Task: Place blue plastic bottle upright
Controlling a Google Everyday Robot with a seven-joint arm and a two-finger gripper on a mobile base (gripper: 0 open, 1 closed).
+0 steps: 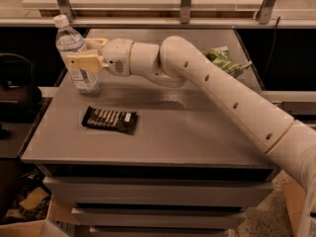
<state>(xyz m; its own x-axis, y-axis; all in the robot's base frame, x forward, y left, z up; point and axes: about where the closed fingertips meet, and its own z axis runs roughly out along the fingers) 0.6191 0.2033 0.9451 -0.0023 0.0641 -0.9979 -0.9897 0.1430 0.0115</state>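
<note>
The blue plastic bottle is a clear water bottle with a white cap and a white label. It stands nearly upright, leaning slightly left, at the far left of the grey table, its base on or just above the surface. My gripper reaches in from the right and its yellowish fingers are opening around the bottle's middle.
A black snack bar wrapper lies flat on the table in front of the bottle. A green and white snack bag lies at the back right, partly behind my arm. A shelf rail with metal posts runs along the back.
</note>
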